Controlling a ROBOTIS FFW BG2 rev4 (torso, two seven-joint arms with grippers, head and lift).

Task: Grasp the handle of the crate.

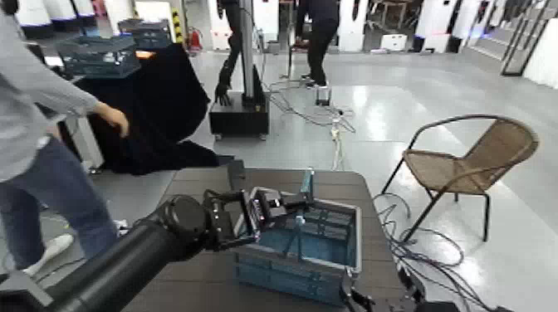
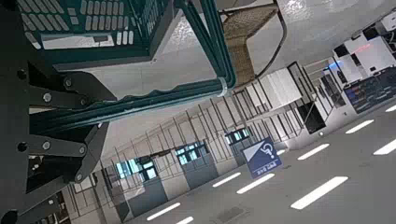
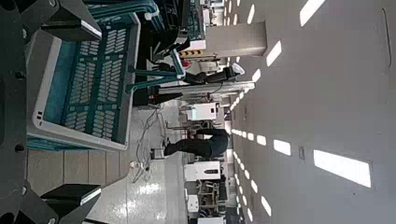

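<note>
The blue crate (image 1: 291, 278) with latticed sides and a grey rim stands on the dark table (image 1: 195, 187) in front of me. Its thin light-blue handle (image 1: 306, 181) stands upright across the middle. My left gripper (image 1: 281, 207) reaches in from the left, level with the handle's upper part. In the left wrist view the handle bar (image 2: 149, 101) runs between the dark fingers (image 2: 54, 146), which close around it. My right gripper (image 1: 374, 300) sits low at the crate's near right corner, open and empty. The right wrist view shows the crate (image 3: 89, 79) beyond its spread fingers (image 3: 67, 196).
A person (image 1: 33, 141) stands close at the left, arm out. A wicker chair (image 1: 469, 162) stands to the right, with cables on the floor beside it. At the back left, a darker blue crate (image 1: 98, 54) sits on a black-draped table. A robot stand (image 1: 241, 112) is behind.
</note>
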